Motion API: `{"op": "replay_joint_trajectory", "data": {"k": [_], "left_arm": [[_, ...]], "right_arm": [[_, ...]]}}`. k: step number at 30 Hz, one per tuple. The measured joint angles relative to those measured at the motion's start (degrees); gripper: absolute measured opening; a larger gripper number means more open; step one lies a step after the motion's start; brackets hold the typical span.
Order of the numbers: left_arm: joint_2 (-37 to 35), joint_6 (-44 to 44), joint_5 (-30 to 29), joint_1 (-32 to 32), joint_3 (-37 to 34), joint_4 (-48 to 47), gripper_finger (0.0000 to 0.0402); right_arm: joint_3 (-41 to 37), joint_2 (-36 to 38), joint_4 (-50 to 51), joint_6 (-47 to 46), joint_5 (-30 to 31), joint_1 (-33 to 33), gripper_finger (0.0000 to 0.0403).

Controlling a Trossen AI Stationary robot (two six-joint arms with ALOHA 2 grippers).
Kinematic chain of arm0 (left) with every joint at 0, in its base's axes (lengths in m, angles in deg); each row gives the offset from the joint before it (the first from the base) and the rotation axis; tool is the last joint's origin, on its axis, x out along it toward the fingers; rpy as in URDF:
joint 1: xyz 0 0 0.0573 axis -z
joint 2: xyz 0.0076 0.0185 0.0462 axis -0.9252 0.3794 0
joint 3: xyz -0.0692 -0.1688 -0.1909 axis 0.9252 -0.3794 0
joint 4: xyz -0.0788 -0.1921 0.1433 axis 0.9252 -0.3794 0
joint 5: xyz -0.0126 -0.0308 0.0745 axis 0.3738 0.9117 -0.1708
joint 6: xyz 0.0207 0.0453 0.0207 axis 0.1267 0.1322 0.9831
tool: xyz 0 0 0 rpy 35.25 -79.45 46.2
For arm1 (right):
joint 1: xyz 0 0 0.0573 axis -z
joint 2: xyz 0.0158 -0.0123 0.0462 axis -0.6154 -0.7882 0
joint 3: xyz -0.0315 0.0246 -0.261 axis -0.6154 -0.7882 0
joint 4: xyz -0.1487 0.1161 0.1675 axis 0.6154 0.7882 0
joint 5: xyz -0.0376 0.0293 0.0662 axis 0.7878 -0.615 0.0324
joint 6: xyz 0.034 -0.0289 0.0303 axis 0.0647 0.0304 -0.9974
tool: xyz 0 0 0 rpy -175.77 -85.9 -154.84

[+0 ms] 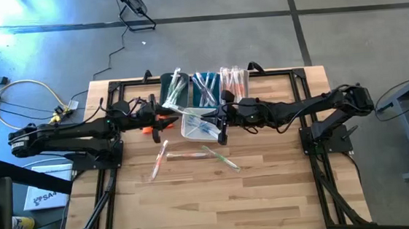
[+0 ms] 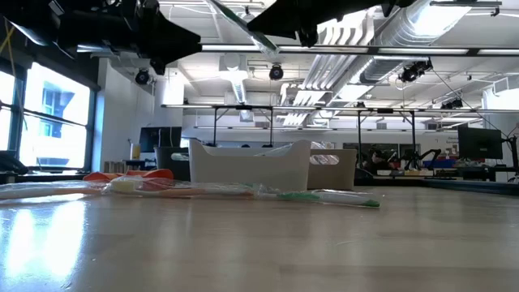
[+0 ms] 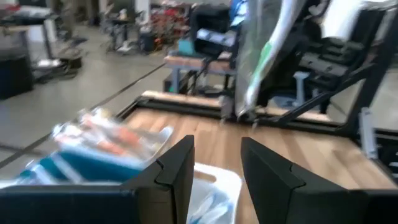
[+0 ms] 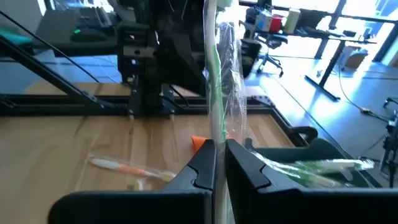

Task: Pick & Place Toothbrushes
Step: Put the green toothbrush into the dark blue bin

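The right claw (image 4: 221,163) pinches a green-handled toothbrush in a clear plastic wrapper (image 4: 216,68) upright near the frame's centre, lifted for binning. The left claw (image 3: 217,171), parted and empty, moves just left of the white bin (image 3: 211,186). More wrapped toothbrushes (image 1: 193,156) lie on the wooden tabletop (image 1: 219,201).

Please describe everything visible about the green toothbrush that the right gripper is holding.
The green-handled toothbrush in a clear, crinkled plastic wrapper is long and thin. The right gripper is shut on its lower part, both dark fingers pressing the wrapper. In the right wrist view it runs lengthwise away from the fingers. The low view shows it lifted off the wooden table, tilted. Nothing else touches it. Its bristle head cannot be made out.
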State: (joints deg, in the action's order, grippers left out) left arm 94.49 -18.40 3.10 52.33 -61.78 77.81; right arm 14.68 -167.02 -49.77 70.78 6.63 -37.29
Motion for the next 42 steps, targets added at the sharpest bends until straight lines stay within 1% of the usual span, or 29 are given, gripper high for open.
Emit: {"op": "replay_joint_trajectory", "data": {"k": [3, 8, 13, 20, 23, 28, 32, 35, 39, 42], "left_arm": [[2.03, 0.94, 2.57, 0.0, 0.0, 4.35, 0.0129], [2.25, 2.6, 6.67, 0.0, 0.0, 7.63, 0.0129], [2.25, 2.58, 7.29, 0.0, 0.0, 10.53, 0.0129], [2.25, 2.58, 7.27, 0.0, 0.0, 11.32, 0.0129], [2.25, 2.56, 7.34, 0.0, 0.0, 10.8, 0.0129], [2.26, 2.55, 7.77, 0.0, 0.0, 9.86, 0.0129], [2.29, 2.54, 9.02, 0.0, 0.0, 6.35, 0.0129], [2.27, 2.6, 9.03, 0.0, 0.0, 6.71, 0.0129], [2.27, 2.6, 9.04, 0.0, 0.0, 6.58, 0.0129], [2.28, 2.75, 9.02, 0.01, 0.0, 6.57, 0.0129]], "right_arm": [[0.0, -0.02, -1.01, 0.77, -0.14, -0.04, 0.001], [0.0, -0.02, -1.39, 1.13, -0.5, -0.04, 0.001], [0.0, -0.02, -2.05, 1.12, -4.81, -0.06, 0.001], [0.0, -0.02, -3.03, 0.46, -4.63, -0.04, 0.001], [0.0, -0.22, -3.84, -1.82, -4.47, -0.04, 0.001], [0.0, -2.82, -7.99, -2.14, -3.81, -0.22, 0.001], [0.0, -5.1, -8.52, -2.16, -3.8, -0.22, 0.001], [0.0, -6.8, -9.77, -2.17, -3.82, -0.22, 0.001], [0.0, -7.56, -11.11, -2.38, -4.35, -0.44, 0.001], [0.0, -7.56, -11.19, -2.95, -3.3, -0.71, 0.001]]}}
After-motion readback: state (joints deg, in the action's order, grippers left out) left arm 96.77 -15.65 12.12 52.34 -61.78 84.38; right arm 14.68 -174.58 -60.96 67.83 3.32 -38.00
